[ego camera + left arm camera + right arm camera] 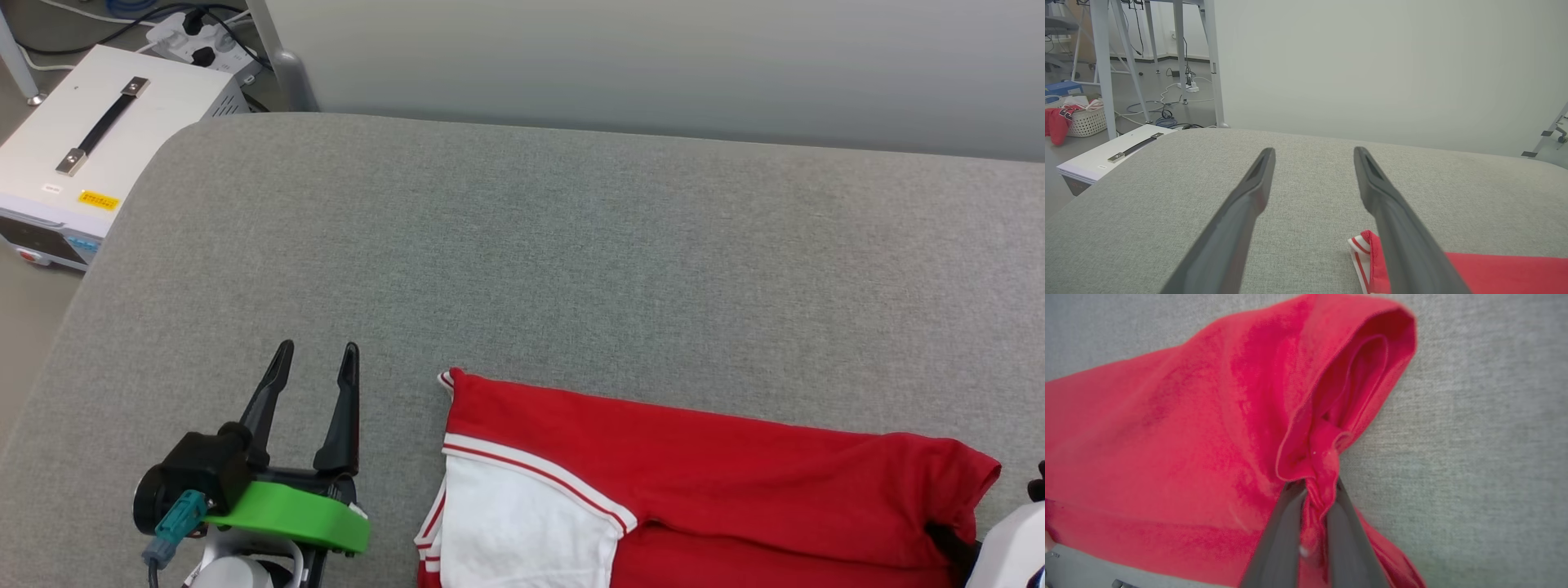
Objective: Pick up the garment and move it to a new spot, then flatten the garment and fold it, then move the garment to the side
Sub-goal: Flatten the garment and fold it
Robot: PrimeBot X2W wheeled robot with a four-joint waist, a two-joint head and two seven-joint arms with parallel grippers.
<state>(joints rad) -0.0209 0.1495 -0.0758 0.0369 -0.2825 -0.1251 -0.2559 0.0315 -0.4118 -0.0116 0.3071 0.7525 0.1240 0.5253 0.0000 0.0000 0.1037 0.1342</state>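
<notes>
The only print in sight is on a small yellow sticker (98, 200) and a white tag beside it on the white box-shaped metal case (122, 122) with a black strap handle. Both are too small to read.

The garment (694, 457), a red jersey T-shirt of fine soft knit, lies along the near edge of the grey, coarse-woven, fabric-covered worktop (571, 245), whose corner is rounded. Its white short sleeve (522, 523) is bordered by red-and-white striped trim, and a striped corner pokes out at the top left. The cloth lies mostly smooth, with one long crease across it.

At the garment's (1188, 437) right end the red hem opens into a loose hooded fold. Below it the fabric is gathered into a twisted rope, and the right gripper (1316, 488) has its dark jaws closed tight on that twist.

The left gripper (318, 351) rests over bare worktop just beside the sleeve. Its long, tapered matt-black jaws are spread wide and hold nothing, above a bright green plastic collar (286, 514). In the left wrist view the striped corner of the garment (1494, 269) lies by the left gripper (1314, 152).
</notes>
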